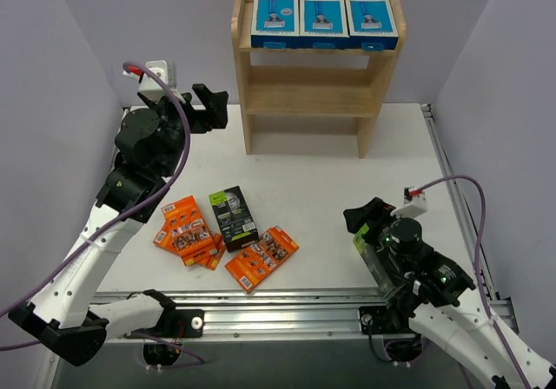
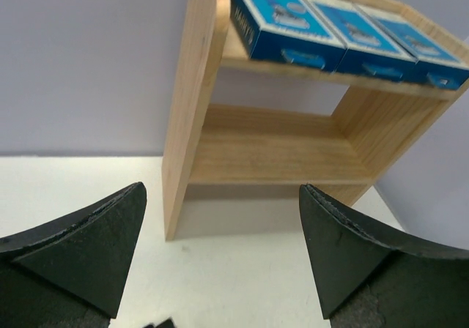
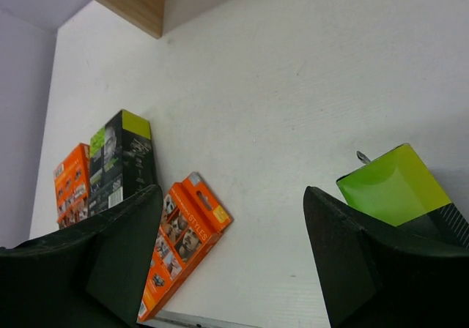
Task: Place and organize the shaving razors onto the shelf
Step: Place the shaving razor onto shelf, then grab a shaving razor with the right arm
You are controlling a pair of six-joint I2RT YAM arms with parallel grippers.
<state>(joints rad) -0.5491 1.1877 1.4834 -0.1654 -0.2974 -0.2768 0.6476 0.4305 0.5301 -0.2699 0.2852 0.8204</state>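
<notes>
Stock count: three blue boxes (image 1: 324,17) on shelf (image 1: 308,98) top tier, upper centre.
I am holding left pincer (image 2: 221,196) and right pincer (image 3: 233,196) spread, empty; orange packs (image 1: 187,230) lying lower left.

Blue boxes (image 1: 325,17), orange packs (image 1: 261,257)

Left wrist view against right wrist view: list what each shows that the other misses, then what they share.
Only left wrist: three blue-and-white razor boxes side by side on the top tier of the shelf, and its bare middle tier. Only right wrist: orange packs and a black-and-lime box on the table, plus a lime-green box end at lower right. Both: part of the wooden shelf and the white table.
</notes>
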